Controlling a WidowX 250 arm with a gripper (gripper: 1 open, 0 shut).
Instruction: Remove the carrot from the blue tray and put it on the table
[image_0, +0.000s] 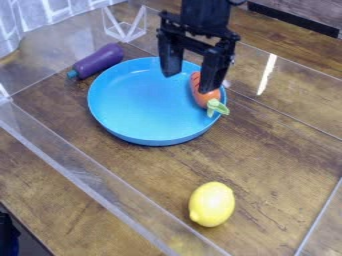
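The orange carrot (205, 95) lies inside the blue tray (134, 105) against its right rim, with its green top (218, 107) poking over the edge. My gripper (191, 78) hangs open just above the tray. One finger (214, 72) stands over the carrot and the other is further left over the tray's floor. Nothing is held between them. The dark wooden table (287, 130) lies all around the tray.
A purple eggplant (96, 60) lies on the table at the tray's upper left. A yellow lemon (211, 204) sits near the front. A clear plastic barrier (80, 175) runs along the left and front edges of the workspace.
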